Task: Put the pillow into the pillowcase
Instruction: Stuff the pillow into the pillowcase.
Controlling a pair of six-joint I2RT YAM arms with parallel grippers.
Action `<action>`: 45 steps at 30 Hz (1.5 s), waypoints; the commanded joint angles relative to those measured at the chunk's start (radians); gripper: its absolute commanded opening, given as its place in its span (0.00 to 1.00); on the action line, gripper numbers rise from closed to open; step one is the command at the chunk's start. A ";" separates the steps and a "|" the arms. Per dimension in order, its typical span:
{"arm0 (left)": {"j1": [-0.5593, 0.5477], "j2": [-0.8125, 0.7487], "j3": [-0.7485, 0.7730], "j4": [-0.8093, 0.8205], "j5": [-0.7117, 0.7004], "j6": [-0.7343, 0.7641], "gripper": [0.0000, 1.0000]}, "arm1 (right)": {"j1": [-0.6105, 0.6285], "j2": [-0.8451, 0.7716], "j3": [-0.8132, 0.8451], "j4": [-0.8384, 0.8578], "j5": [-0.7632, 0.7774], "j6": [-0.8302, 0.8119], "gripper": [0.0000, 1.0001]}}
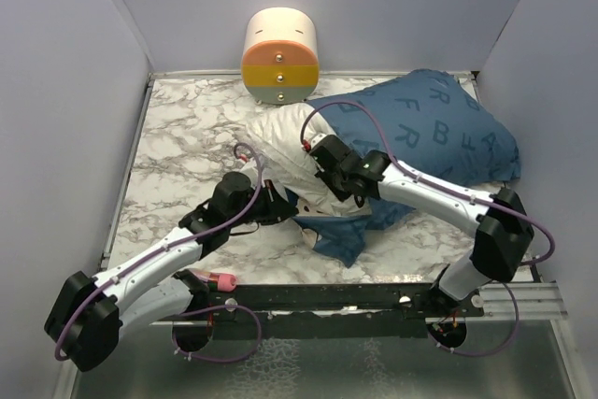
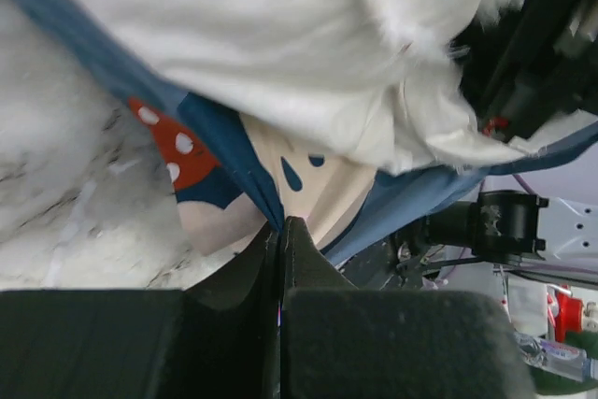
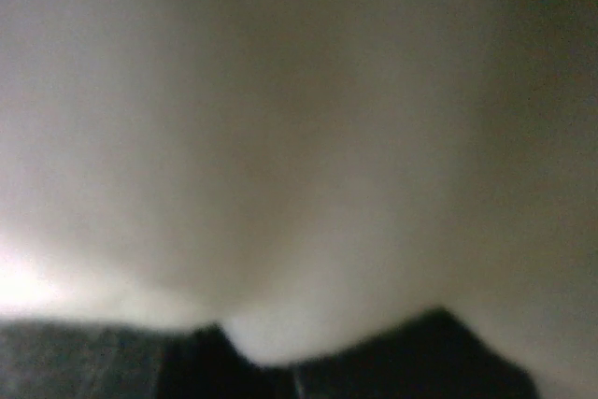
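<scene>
**Both jaws closed: one on the case, one on the pillow**

Nearest us, the left gripper (image 2: 280, 227) has its jaws pressed together on a fold of the pillowcase (image 1: 430, 128). It pinches the blue hem just beside the red polka-dot bow (image 2: 168, 142) and a cream cartoon face. This edge is held above the marble table (image 1: 187, 128), with the pillow (image 1: 280, 142) bulging directly above the pinch.

A little farther in, the right gripper (image 3: 271, 357) is buried in white cloth. Its wrist view is blurred and filled with pillow fabric, which dips into the notch between the closed fingertips, so we read it as a pinch on the pillow.

The pillow's white end sticks out of the case mouth toward the left. The rest of the case lies swollen toward the far right corner. Beyond both, a cream-and-orange cylinder (image 1: 280, 58) stands against the back wall, apart from the cloth.
</scene>
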 commanded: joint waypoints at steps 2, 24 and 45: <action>0.033 -0.135 -0.033 -0.142 0.060 -0.021 0.00 | -0.046 0.182 -0.085 0.024 0.393 0.051 0.03; 0.117 -0.161 0.053 -0.178 0.037 -0.091 0.30 | -0.046 0.336 -0.130 0.090 -0.236 -0.008 0.04; 0.135 -0.211 -0.099 0.007 -0.122 -0.282 0.35 | -0.046 -0.238 0.143 0.027 -0.713 -0.238 0.88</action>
